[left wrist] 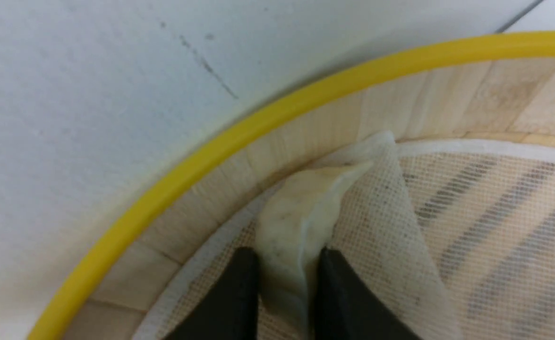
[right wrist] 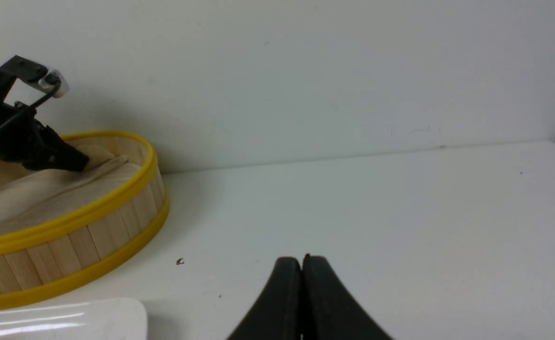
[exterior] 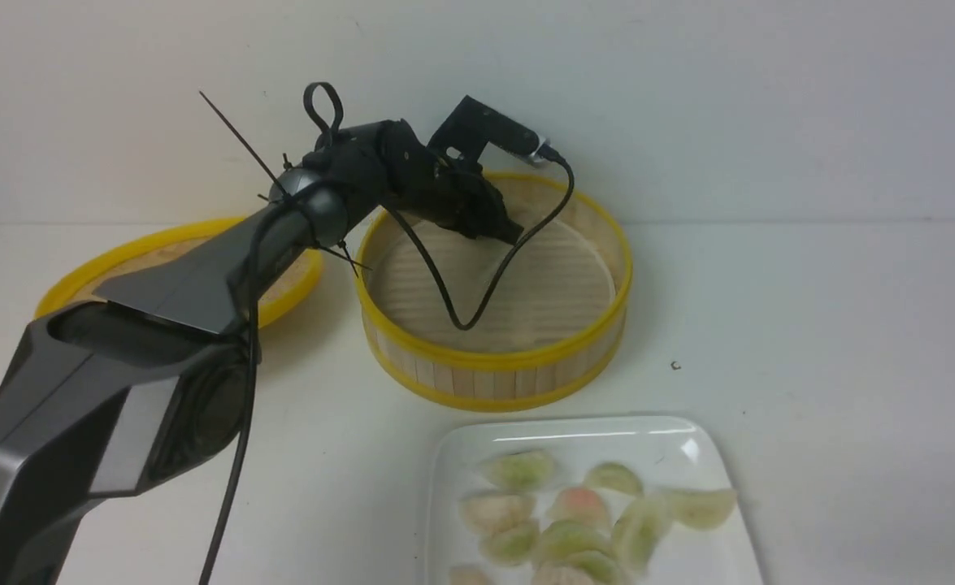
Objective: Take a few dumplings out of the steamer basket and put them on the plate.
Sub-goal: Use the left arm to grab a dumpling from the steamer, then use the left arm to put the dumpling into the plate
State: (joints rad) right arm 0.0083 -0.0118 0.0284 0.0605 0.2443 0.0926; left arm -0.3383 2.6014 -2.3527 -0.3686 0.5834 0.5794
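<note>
— Where the white table (exterior: 810, 366) comes nearest the robot, what lies on it?

— A glossy white rectangular plate (exterior: 454, 479) with rounded corners. It carries a cluster of small crescent-shaped translucent dumplings (exterior: 579, 508), pale green and pinkish, several of them touching or overlapping.

— And the right fingers (right wrist: 277, 302)?

— Black, pressed together with nothing between them, over bare table and well apart from the basket.

— What stands behind the plate?

— The round bamboo-slat steamer basket (exterior: 493, 378) with yellow rims, upright and near the plate but not touching it. A pale mesh liner (left wrist: 471, 212) covers its slatted floor.

— Where are the left fingers (left wrist: 232, 293)?

— Inside the basket, by its far wall. They are clamped on one whitish dumpling (left wrist: 296, 222), one finger on each side. It stands on edge against a turned-up flap of the liner. Whether it touches the floor I cannot tell.

— Anything farther off?

— A shallow woven yellow-rimmed lid (exterior: 79, 280) lies flat to the basket's left, partly behind the left arm, close to the white wall (exterior: 688, 97).
</note>
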